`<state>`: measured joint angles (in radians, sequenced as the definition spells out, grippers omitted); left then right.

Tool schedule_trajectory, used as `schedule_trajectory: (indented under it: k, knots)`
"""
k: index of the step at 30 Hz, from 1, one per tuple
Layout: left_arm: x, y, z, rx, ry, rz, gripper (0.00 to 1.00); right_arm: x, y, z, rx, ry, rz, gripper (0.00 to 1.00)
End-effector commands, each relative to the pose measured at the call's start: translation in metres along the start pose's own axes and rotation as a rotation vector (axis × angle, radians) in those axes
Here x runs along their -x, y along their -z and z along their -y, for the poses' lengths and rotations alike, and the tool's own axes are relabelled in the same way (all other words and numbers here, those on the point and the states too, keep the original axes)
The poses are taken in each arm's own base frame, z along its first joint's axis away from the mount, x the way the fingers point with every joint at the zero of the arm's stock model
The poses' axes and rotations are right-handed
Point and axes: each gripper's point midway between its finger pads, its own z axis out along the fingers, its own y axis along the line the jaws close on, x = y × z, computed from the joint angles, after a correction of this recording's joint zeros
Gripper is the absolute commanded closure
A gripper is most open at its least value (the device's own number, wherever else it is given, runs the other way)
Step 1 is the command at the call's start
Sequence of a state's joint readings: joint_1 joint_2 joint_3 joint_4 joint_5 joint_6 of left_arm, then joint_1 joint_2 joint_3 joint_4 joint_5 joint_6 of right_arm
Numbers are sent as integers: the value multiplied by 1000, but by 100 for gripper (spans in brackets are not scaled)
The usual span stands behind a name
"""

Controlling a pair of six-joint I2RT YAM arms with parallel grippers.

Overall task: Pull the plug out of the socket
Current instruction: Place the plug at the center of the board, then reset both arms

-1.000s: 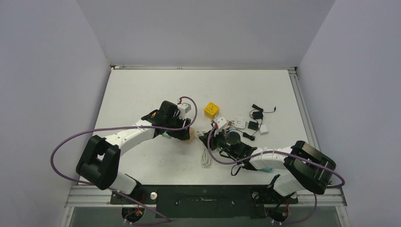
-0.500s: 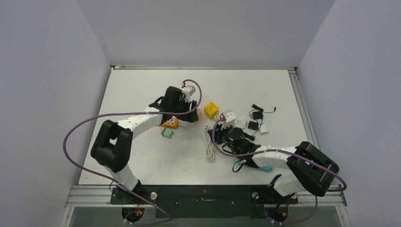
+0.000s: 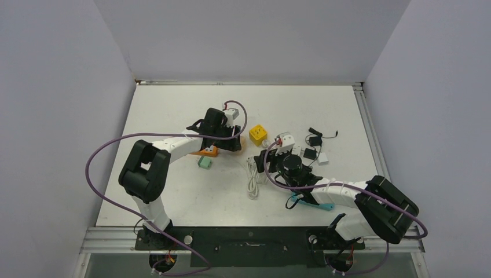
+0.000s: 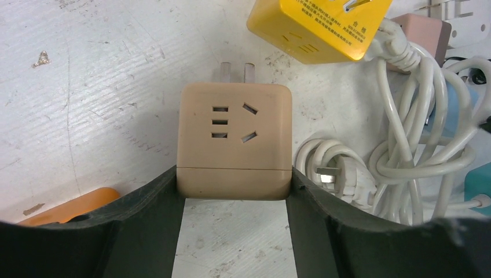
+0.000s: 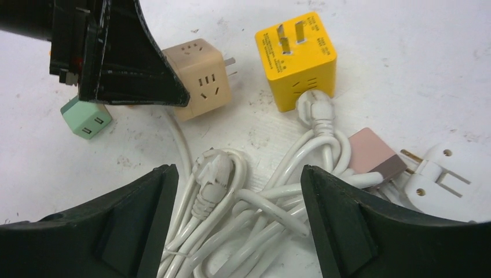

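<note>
My left gripper (image 4: 233, 176) is shut on the beige socket cube (image 4: 234, 139), which rests on the table with its sockets empty and its own prongs pointing away; from above the cube (image 3: 242, 145) sits left of centre. The white plug (image 5: 211, 174) lies loose on the table on its coiled cable (image 3: 252, 182), prongs bare, just right of the cube (image 4: 341, 179). My right gripper (image 5: 235, 191) hangs open over the plug and cable, holding nothing. From above, the right gripper (image 3: 262, 164) is beside the cable.
A yellow socket cube (image 5: 298, 58) lies behind the cable with another white cable end (image 5: 315, 107) against it. A mint cube (image 5: 87, 119), an orange adapter (image 4: 69, 205), a pink adapter (image 5: 373, 153), a white adapter (image 5: 446, 174) and black adapters (image 3: 312, 142) lie around.
The left gripper carried the socket cube back and away from the right arm. The right gripper opened and let go of the plug, which now lies on the table.
</note>
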<state>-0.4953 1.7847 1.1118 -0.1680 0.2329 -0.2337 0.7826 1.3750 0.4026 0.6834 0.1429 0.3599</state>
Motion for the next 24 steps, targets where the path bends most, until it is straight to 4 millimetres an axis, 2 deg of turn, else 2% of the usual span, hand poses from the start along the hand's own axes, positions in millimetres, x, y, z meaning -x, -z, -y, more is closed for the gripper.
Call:
schedule_trajectory:
  k: [1, 6, 10, 12, 15, 18, 22, 24]
  knots:
    - [29, 0, 3, -1, 8, 84, 41, 29, 8, 13, -58, -22, 96, 18]
    - [32, 3, -2, 27, 1, 111, 5, 38, 15, 26, -93, -24, 125, 8]
    - [44, 15, -3, 40, -7, 165, 4, 47, 20, 39, -146, 7, 140, 3]
    - [56, 27, -5, 54, -4, 208, 4, 55, 24, 48, -197, 34, 151, 9]
    - [83, 63, -15, 87, 45, 314, 4, 72, 35, 65, -303, 64, 176, 10]
    - [107, 114, -34, 138, 111, 445, 4, 91, 49, 78, -395, 77, 197, 10]
    - [122, 191, -60, 297, 121, 628, 4, 118, 69, 88, -485, 77, 233, 10]
    - [121, 225, -67, 387, 128, 702, 4, 131, 79, 93, -529, 65, 249, 10]
